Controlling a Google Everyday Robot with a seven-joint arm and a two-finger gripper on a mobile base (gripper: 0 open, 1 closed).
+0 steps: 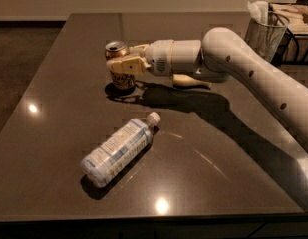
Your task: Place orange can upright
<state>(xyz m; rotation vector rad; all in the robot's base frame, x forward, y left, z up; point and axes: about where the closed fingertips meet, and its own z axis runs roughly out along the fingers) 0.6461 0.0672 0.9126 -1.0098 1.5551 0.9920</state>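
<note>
The orange can (122,79) stands upright on the dark table (54,108), left of centre towards the back, with its silver top and pull tab facing up. Its base looks to rest on the table, over its own shadow. My gripper (125,59) reaches in from the right, and its tan fingers (124,64) are opening around the upper half of the can. The white arm (253,78) stretches back to the right edge of the view.
A clear water bottle (118,151) with a white cap lies on its side in front of the can. A pale yellow block (193,81) lies behind the wrist, partly hidden. A glass of napkins (265,30) and a basket (295,19) stand at the back right.
</note>
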